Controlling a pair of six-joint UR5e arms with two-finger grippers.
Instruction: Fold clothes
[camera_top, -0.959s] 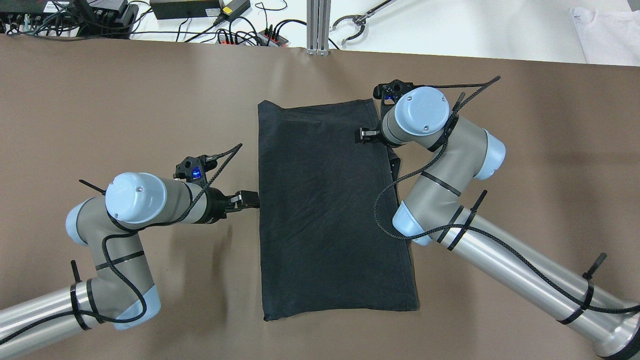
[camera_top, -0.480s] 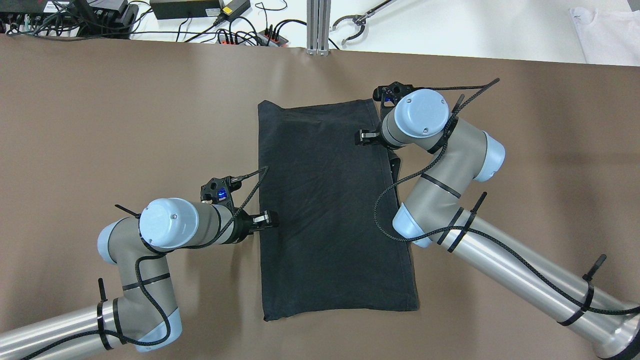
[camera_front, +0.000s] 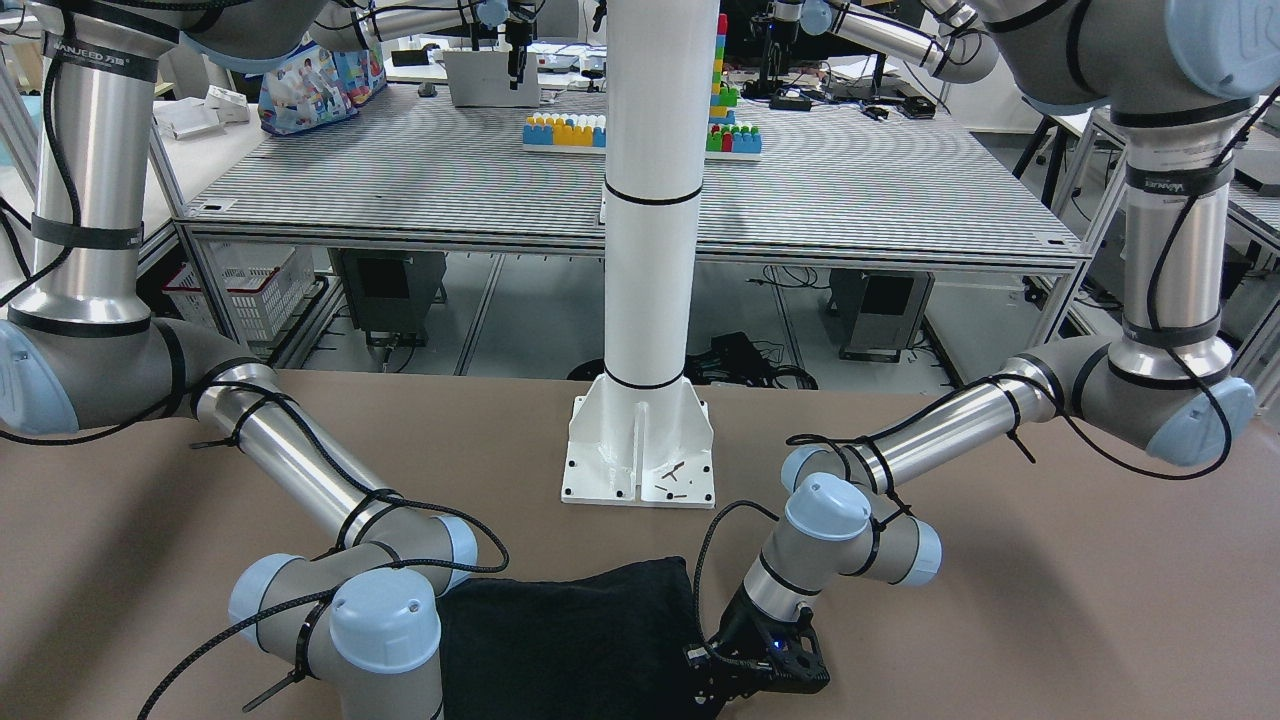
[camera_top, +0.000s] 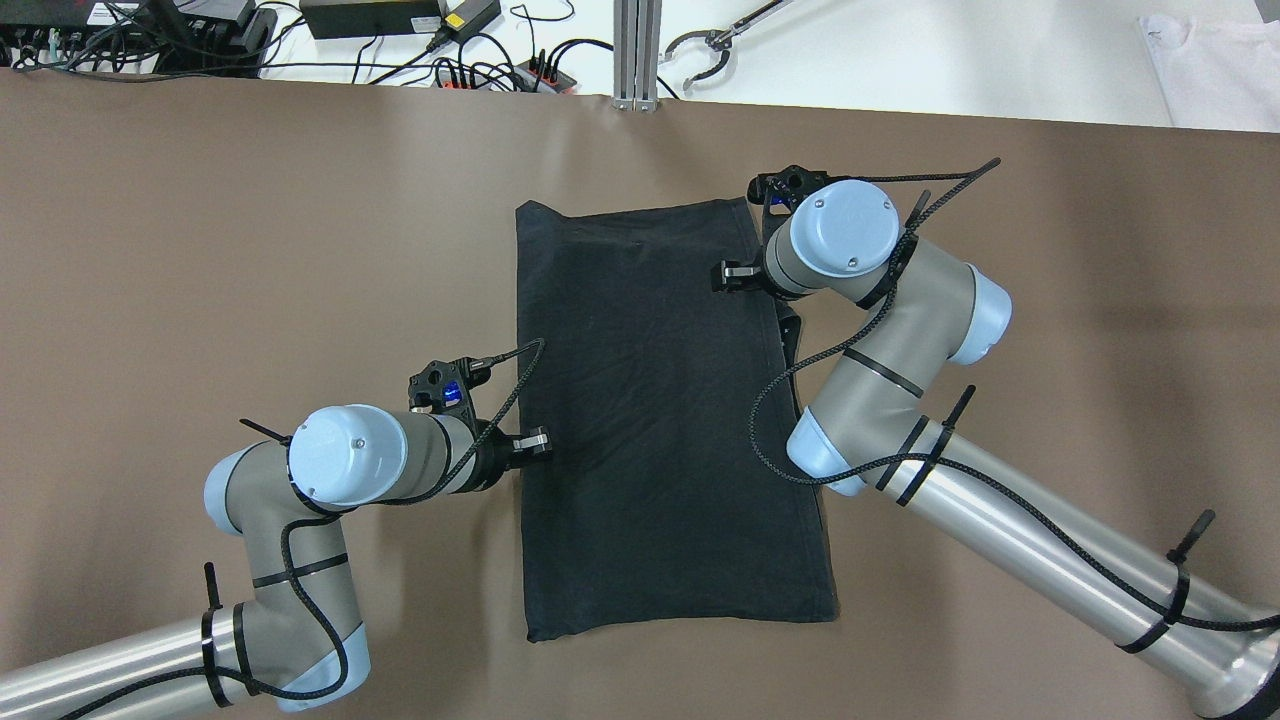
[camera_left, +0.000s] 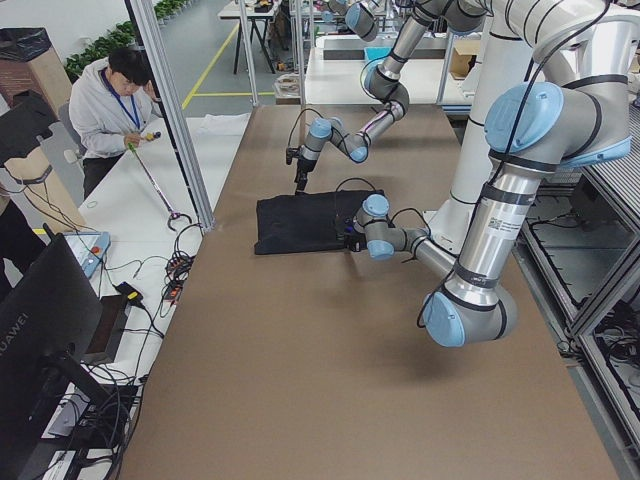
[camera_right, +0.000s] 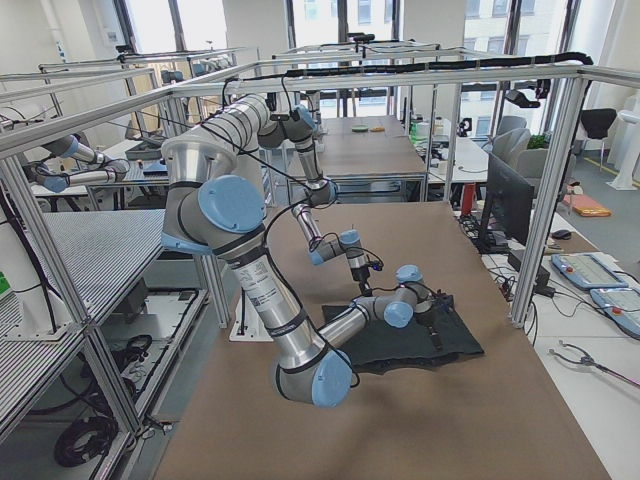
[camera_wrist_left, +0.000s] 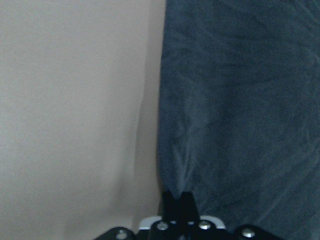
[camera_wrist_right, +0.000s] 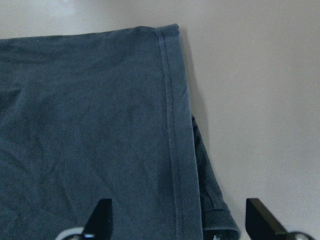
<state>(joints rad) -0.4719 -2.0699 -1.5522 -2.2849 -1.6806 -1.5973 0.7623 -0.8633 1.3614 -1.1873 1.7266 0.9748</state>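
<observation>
The clothes are one black rectangular piece lying flat mid-table, also seen as the clothes in the front-facing view. My left gripper is shut, its tips down on the cloth just inside its left edge; in the left wrist view the left gripper shows its fingers together, with small wrinkles in front of them. My right gripper is open low over the far right corner. In the right wrist view the right gripper has its fingers on either side of the hemmed right edge, with a lower layer peeking out beside the hem.
The white pole's base is bolted to the brown table behind the cloth. Cables and power boxes, a grabber tool and a white garment lie beyond the far edge. A person stands off the table's far side.
My left arm swung toward the robot and to the right, carrying its open gripper from beside the cloth's left edge to just over it, where the gripper closed. The right arm and the cloth barely moved.
</observation>
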